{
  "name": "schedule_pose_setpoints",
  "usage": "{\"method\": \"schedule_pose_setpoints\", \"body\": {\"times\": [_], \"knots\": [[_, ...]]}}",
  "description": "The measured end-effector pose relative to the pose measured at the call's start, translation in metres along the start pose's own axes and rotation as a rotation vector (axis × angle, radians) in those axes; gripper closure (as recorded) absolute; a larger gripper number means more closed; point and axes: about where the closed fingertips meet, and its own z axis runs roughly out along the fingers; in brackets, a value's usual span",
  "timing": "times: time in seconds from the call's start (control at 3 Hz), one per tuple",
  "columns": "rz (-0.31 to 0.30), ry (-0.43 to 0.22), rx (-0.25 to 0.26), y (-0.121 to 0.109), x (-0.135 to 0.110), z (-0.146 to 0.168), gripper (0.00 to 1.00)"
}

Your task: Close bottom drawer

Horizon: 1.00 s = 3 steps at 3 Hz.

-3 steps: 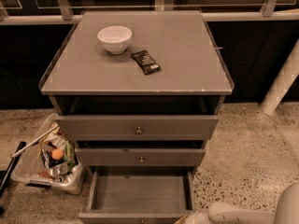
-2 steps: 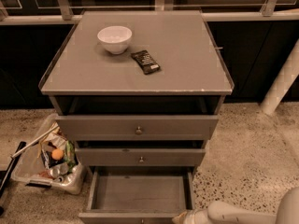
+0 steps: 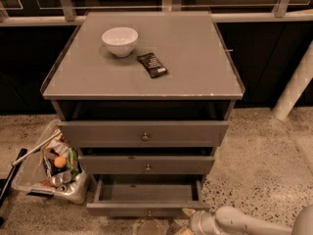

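1. Three drawers stand in the grey cabinet, and the bottom drawer is pulled out furthest, its bare board floor open to view and its slim front low in the frame, nearest the camera.
2. The gripper sits at the bottom edge, just right of that drawer's front corner, on a white arm that enters the frame from the right; whether it is open or closed cannot be told from here.
3. First risk, as I judge it: a push landing on the right corner rather than near the small knob could skew the drawer on its runners and jam it part-way.
4. Second risk: contact too high would meet the middle drawer, which also stands slightly out, and close the wrong one.
5. Third risk: a hard shove could rock the cabinet and set the white bowl or the dark packet sliding on top.
6. The rubbish tub beside the cabinet's left foot lies off the drawer's path, so I expect no trouble from it
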Motion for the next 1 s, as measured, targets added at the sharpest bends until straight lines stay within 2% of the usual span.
{"method": "schedule_pose_setpoints", "body": {"times": [0.33, 0.67, 1.0], "knots": [[-0.047, -0.047, 0.061, -0.036, -0.020, 0.007, 0.43], [-0.083, -0.042, 0.134, -0.080, -0.031, 0.020, 0.66], [-0.070, -0.012, 0.184, -0.108, -0.023, 0.035, 0.88]]}}
